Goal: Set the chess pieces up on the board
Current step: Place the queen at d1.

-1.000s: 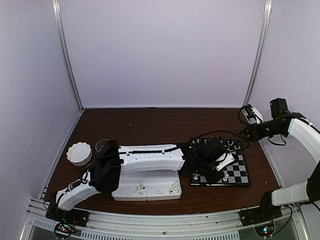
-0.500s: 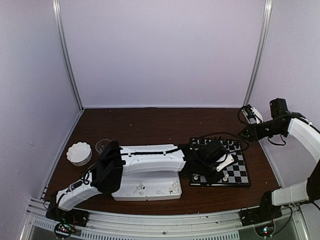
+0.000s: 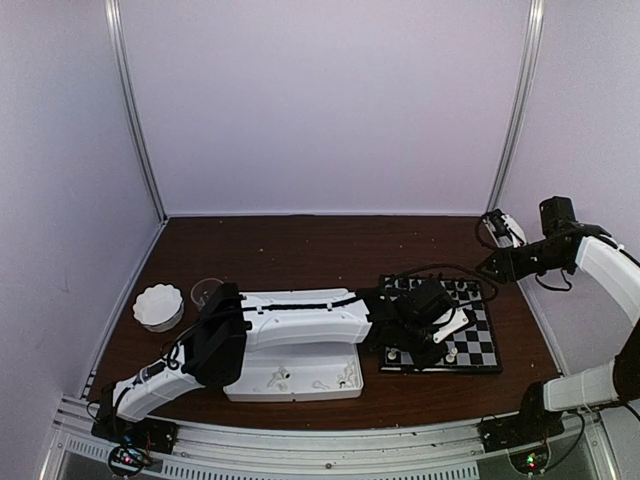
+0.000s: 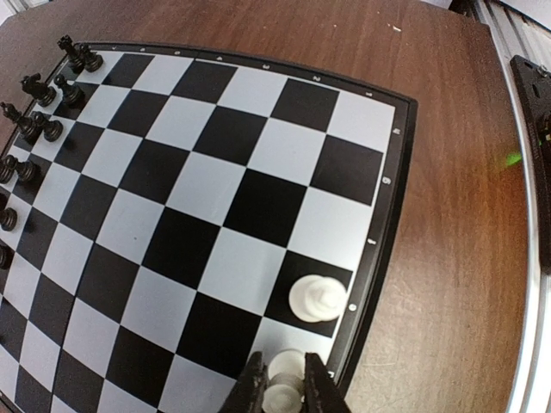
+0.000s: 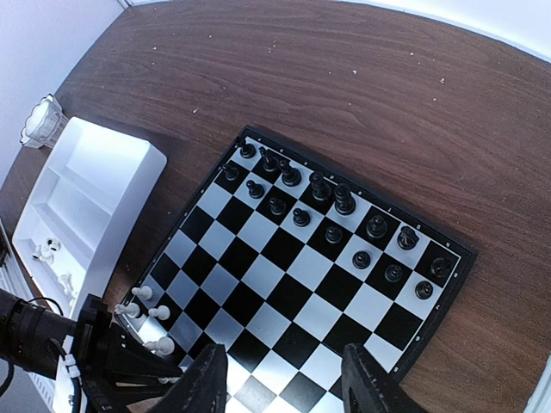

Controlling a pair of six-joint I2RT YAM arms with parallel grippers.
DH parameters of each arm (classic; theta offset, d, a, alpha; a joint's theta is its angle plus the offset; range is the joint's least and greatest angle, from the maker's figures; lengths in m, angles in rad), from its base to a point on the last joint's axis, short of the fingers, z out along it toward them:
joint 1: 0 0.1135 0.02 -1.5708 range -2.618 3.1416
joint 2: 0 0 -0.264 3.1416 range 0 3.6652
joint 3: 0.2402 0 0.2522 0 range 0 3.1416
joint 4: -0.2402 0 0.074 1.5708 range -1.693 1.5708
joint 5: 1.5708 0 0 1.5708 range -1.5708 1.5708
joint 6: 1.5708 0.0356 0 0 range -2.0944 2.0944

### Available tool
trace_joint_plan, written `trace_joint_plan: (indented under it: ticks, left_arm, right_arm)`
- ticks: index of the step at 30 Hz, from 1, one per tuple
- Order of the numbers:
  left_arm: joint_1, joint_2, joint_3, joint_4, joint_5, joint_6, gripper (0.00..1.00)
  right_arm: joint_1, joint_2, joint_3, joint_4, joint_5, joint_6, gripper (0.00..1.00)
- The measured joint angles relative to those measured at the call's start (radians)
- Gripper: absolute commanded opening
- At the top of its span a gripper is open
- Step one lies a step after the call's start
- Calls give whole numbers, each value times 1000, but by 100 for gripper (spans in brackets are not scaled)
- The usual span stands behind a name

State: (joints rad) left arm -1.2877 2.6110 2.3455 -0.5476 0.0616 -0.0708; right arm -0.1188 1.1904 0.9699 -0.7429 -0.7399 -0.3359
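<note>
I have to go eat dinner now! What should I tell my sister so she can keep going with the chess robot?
Left gripper: fingers close around a white piece on an edge square. I can't tell if it is gripping or letting go.
Right gripper: open, empty, up above the board.
Done: black pieces stand in two rows on the far side. A few white pieces stand along the near side.
Left: loose white pieces lie in the white tray. Move them onto the board.
</note>
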Motion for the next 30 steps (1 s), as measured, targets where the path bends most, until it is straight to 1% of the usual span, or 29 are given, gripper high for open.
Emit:
trace_joint_plan:
  ticks: [10, 14, 17, 20, 22, 23, 26, 28, 30]
  left_arm:
    - [0, 0, 4, 0, 2, 0, 19]
    - [0, 0, 4, 0, 2, 0, 22]
    - [0, -8, -3, 1, -3, 0, 27]
    - [2, -57, -58, 1, -23, -1, 36]
    - [5, -113, -114, 2, -40, -3, 38]
    - [8, -151, -153, 9, -44, -7, 36]
    - [29, -252, -238, 24, -43, -37, 24]
    - [55, -299, -258, 29, -35, -56, 15]
    - [81, -317, -261, 38, -20, -69, 9]
  right_arm:
    - [-1, 0, 0, 0, 0, 0, 48]
    - [-1, 0, 0, 0, 0, 0, 48]
    - [-1, 0, 0, 0, 0, 0, 48]
    - [-1, 0, 0, 0, -1, 2, 48]
    - [-1, 0, 0, 0, -1, 2, 48]
    - [-1, 0, 0, 0, -1, 2, 48]
    - [-1, 2, 0, 0, -1, 2, 48]
    - [-1, 5, 0, 0, -1, 2, 48]
    - [-1, 7, 0, 0, -1, 2, 48]
